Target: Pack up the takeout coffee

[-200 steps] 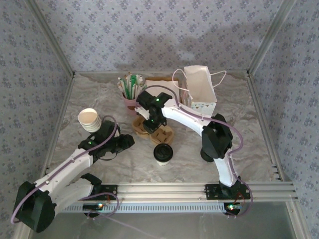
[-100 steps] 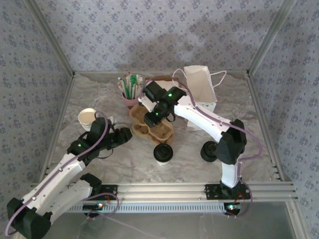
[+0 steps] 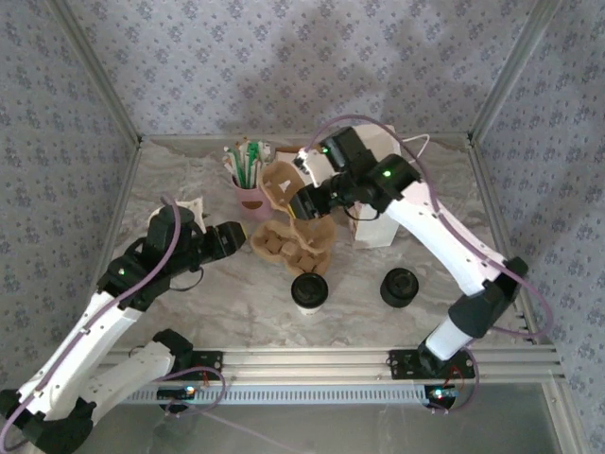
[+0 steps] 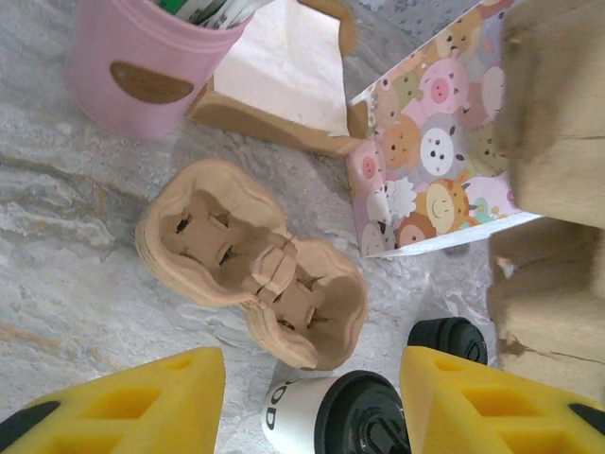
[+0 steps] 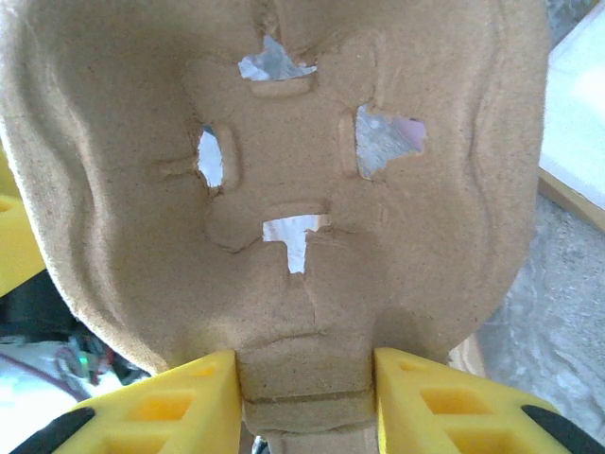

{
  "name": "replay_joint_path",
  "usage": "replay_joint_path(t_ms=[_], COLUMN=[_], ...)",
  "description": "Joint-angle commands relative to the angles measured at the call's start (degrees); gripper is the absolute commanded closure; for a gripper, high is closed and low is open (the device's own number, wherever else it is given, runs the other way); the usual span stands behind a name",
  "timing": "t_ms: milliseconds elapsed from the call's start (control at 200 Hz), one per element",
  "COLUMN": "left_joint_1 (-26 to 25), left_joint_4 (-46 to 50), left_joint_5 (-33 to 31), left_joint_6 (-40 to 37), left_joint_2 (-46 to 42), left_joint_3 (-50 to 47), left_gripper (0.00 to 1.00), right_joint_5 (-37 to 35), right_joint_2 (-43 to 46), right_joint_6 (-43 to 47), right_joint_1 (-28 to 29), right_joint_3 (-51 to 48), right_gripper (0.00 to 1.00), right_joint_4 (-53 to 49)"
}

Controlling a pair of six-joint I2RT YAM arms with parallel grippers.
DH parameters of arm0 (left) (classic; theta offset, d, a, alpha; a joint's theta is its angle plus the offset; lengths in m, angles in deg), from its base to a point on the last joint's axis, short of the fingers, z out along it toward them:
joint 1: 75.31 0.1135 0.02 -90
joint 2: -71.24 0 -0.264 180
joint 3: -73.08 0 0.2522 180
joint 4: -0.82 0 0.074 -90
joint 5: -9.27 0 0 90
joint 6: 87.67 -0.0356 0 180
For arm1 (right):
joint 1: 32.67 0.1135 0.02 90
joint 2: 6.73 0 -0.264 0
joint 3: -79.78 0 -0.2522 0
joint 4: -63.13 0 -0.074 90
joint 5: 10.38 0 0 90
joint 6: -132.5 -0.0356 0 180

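Coffee (image 3: 310,291): lidded, upright on table, front centre; unpacked.
Left gripper (image 3: 236,236): jaws apart, empty, near coffee.
Spare carrier (image 3: 288,244): on table, just behind coffee.
Right gripper (image 5: 307,383): clamped on carrier (image 5: 284,170), lifted off table.
Bag (image 4: 425,161): rear, upright.
Judged: early stage; seating coffee in carrier and bagging outstanding.

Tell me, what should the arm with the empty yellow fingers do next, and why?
Probably ease the left gripper toward the raised cup carrier. Its fingers stand open and empty, and the black-lidded cup sits untouched close ahead, while the right gripper holds a cardboard cup carrier aloft.
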Motion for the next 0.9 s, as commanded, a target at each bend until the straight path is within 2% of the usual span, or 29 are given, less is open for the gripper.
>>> replay_joint_path(t_ms=[0, 105, 225, 355, 585, 769, 894], left_joint_1=[-0.22, -0.24, -0.63, -1.35, -2.07, -2.02, -2.06], left_joint_4=[1.92, 0.73, -0.44, -1.81, -4.45, -7.27, -6.79], left_joint_5=[0.14, 2.3, 4.64, 6.76, 9.52, 12.69, 14.38], left_joint_6=[-3.13, -4.62, -6.51, -7.97, -9.9, -9.62, -9.4], left_joint_2=[2.57, 6.73, 12.31, 19.13, 30.95, 38.65, 45.19], left_joint_3=[5.18, 9.49, 15.41, 21.92, 32.56, 38.54, 44.07], left_gripper=[0.48, 0.48, 0.46, 0.44, 0.32, 0.23, 0.23], right_joint_5=[8.24, 12.29, 13.83, 17.78, 24.42, 24.71, 22.6], right_joint_2=[4.74, 7.64, 9.82, 11.7, 11.98, 8.72, 5.05], right_joint_6=[-4.04, -6.55, -7.99, -10.32, -15.88, -19.02, -20.16], right_joint_1=[-2.4, -6.15, -10.9, -17.67, -29.53, -35.07, -35.98], right_joint_3=[-1.22, -1.92, -1.25, -0.99, 0.32, 3.45, 6.79], right_gripper=[0.6, 0.59, 0.59, 0.59, 0.59, 0.59, 0.59], right_joint_4=[2.68, 3.66, 2.24, 2.16, 5.22, 5.77, 4.42])
